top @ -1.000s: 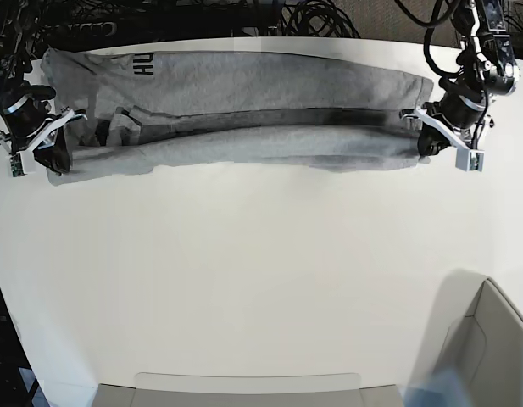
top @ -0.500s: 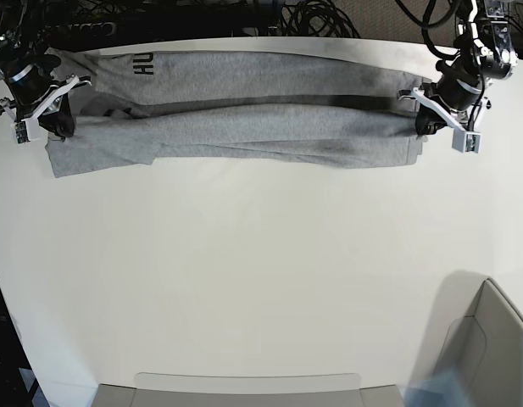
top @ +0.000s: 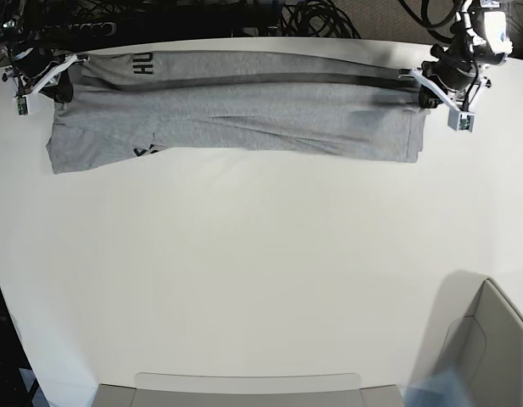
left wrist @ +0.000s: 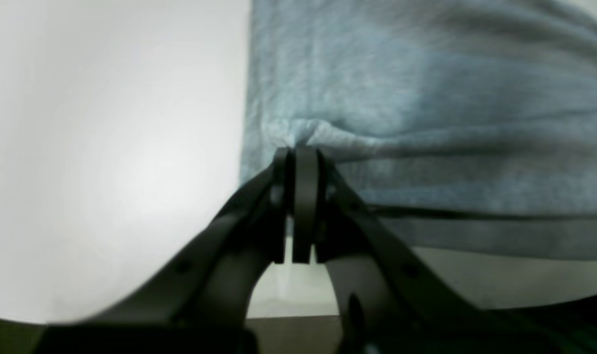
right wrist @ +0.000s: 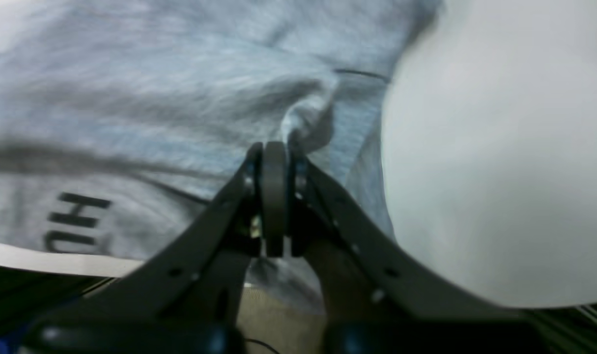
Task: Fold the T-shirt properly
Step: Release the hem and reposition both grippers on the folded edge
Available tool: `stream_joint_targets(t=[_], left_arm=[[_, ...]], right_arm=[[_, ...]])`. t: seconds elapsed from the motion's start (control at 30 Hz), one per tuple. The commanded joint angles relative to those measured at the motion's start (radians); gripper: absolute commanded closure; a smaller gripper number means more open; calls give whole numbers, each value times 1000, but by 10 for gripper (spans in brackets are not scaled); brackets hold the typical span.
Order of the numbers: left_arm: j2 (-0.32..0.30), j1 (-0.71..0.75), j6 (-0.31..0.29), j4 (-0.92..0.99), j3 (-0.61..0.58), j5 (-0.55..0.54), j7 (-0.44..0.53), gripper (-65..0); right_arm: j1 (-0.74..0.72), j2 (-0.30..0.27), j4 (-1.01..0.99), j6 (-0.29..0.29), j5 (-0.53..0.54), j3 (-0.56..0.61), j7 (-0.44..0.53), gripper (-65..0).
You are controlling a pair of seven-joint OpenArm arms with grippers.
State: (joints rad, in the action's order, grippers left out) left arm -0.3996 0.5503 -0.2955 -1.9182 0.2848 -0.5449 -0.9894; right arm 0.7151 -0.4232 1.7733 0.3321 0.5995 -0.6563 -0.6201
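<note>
The T-shirt (top: 244, 110) lies stretched as a long grey band across the top of the white worktop (top: 261, 280) in the base view, reaching from near the upper left corner to near the upper right. It is already doubled lengthwise: a dark crease line runs along its upper part, and a scrap of black lettering shows at the upper left of the cloth. The left gripper (top: 441, 85), at the upper right of that view, has its jaws pressed together on a pinch of grey fabric at that end; its wrist view shows the cloth bunching right at the tips. The right gripper (top: 42, 76), at the upper left, is likewise clamped on the fabric at the other end, with a small peak of cloth rising from its tips and the lettering just beside. Judging by this, one lengthwise fold is laid over but not yet released, and the lower edge at the left hangs out unevenly, with a sleeve-like flap showing. What seems left is to let go, smooth the band, and fold it across its length into a compact packet, so the job looks roughly partway through.
</note>
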Motion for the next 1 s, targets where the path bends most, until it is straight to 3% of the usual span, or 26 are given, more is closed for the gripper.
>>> stream_joint_targets(t=[0.0,0.2,0.33,0.43,0.7,0.8,0.87,0.97], left_arm=[[-11,1,0,-11,-11,4,36,0],[-8,3,2,-14,-32,9,63,-3],[-9,7,2,-59,-25,9,66,-178],[-11,9,2,-111,-23,9,57,-223],[20,23,0,-119,14,6,71,-128],[61,-23,0,-119,-15,7,89,0],[67,-69,0,-105,-51,13,102,0],[66,-105,0,-74,-121,15,105,0]], right_arm=[[4,-18,15,-4,7,7,29,0],[1,-16,20,-4,7,74,35,-14],[1,-16,23,-6,7,73,56,-203],[4,-18,55,-6,7,66,56,-262],[-1,16,168,-4,9,-66,56,-211],[-28,17,172,-3,9,-24,56,-98],[-47,19,164,-3,9,20,55,-4],[-76,19,132,-3,7,111,49,0]])
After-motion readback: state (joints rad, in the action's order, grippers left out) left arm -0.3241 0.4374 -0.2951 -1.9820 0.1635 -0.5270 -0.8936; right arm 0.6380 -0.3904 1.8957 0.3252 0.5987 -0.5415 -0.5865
